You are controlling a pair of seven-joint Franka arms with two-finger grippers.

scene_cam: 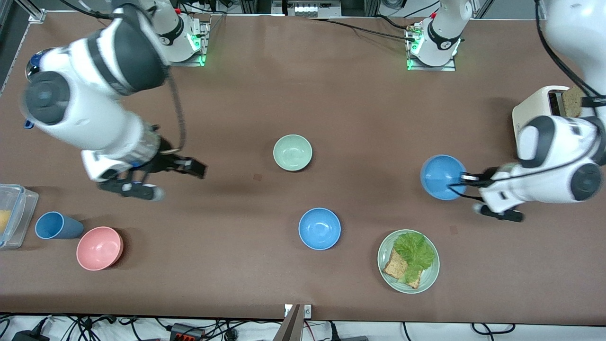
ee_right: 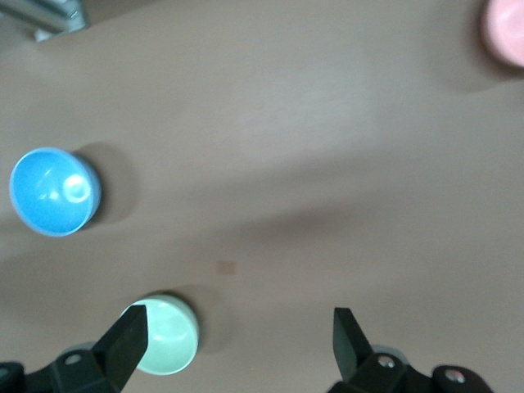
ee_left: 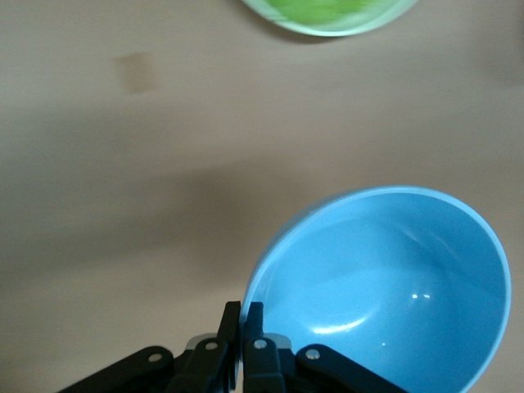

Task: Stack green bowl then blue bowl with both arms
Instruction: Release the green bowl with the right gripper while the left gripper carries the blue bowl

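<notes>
The green bowl (scene_cam: 292, 152) sits upright on the table near its middle; it also shows in the right wrist view (ee_right: 168, 336). My left gripper (scene_cam: 466, 178) is shut on the rim of one blue bowl (scene_cam: 441, 176), held tilted over the table at the left arm's end; the left wrist view shows its fingers (ee_left: 233, 315) pinching the rim of that bowl (ee_left: 385, 278). The twin blue bowl (scene_cam: 319, 228) sits nearer the front camera than the green bowl, and shows in the right wrist view (ee_right: 53, 190). My right gripper (scene_cam: 181, 182) (ee_right: 237, 332) is open and empty, over the table toward the right arm's end.
A green plate (scene_cam: 428, 279) with lettuce and bread lies near the front edge. A pink bowl (scene_cam: 99, 247), a blue cup (scene_cam: 54, 225) and a clear container (scene_cam: 14, 213) stand at the right arm's end. A white toaster (scene_cam: 539, 111) stands at the left arm's end.
</notes>
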